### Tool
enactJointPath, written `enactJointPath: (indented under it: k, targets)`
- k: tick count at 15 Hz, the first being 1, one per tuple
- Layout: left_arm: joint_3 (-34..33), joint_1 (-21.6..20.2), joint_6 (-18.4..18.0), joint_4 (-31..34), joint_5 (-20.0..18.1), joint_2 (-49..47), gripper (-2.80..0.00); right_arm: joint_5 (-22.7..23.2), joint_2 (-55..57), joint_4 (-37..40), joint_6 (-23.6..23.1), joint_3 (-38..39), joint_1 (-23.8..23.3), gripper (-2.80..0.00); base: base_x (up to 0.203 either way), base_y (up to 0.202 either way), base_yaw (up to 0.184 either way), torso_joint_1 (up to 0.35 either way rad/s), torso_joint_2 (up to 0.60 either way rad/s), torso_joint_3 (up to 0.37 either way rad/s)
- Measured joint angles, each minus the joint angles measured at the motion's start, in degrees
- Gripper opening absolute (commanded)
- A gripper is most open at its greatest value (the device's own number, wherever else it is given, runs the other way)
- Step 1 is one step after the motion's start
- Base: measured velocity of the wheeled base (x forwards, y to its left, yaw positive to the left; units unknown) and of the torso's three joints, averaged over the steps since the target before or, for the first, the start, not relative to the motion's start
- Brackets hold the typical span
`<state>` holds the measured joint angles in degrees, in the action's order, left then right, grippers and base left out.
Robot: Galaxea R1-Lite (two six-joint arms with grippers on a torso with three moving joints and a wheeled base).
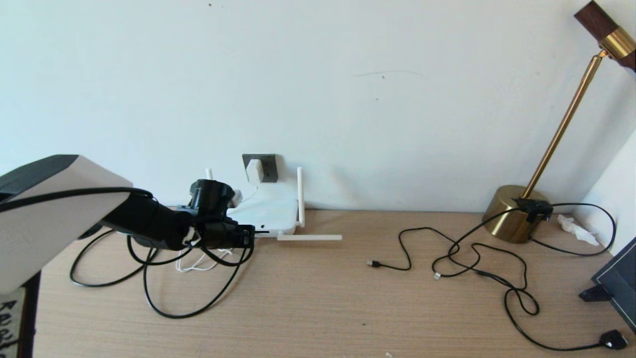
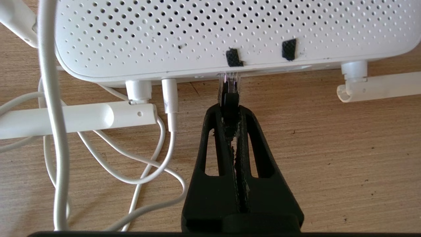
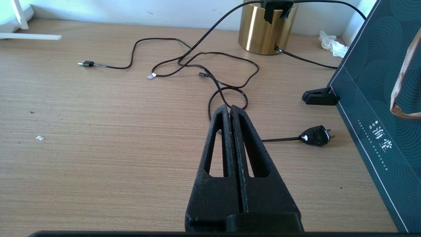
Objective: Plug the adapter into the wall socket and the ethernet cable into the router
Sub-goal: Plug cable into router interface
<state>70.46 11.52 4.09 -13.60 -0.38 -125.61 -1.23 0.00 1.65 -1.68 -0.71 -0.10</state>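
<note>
Spanning the whole head view, a wood-grain desk (image 1: 318,298) runs up to a plain white wall (image 1: 348,74). Near its back edge, left of centre, lies the router (image 1: 266,214), a flat white rounded box. Only the left wrist view shows its surface dotted with small vent holes (image 2: 197,29) and two dark patches by the port edge. One slim stick antenna (image 1: 300,196) stands upright at the router's right side; another (image 1: 309,237) lies flat on the desk, pointing toward the right edge. Above the router, the dark grey square wall socket (image 1: 260,167) already holds the adapter (image 1: 254,170), a small white cube whose thin white cord (image 1: 198,263) drops to the desk.

The left gripper (image 2: 229,98) is clamped on the ethernet cable (image 1: 164,308), thick and black, looping toward the front edge. Its clear connector (image 2: 229,82), seen only from the left wrist, points along the fingers straight at the router's port edge and touches it; how deep it sits cannot be told.

The right gripper (image 3: 229,108), rough black fingers pressed together and holding nothing, hovers over the desk's right half, a view the head camera lacks. Thin black cables (image 3: 204,65) lie before it, with a brass lamp base (image 3: 264,28) behind.
</note>
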Motion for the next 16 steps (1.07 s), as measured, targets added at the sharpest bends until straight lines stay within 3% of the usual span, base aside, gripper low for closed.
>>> enactJointPath:
  k: [16]
  targets:
    - [-1.32, 1.04, 2.96, -0.15, 0.11, 0.91, -2.80, 0.05, 0.00, 0.01, -0.03, 0.00, 0.00, -2.80, 0.000, 0.000, 0.000, 0.000, 0.00, 0.000]
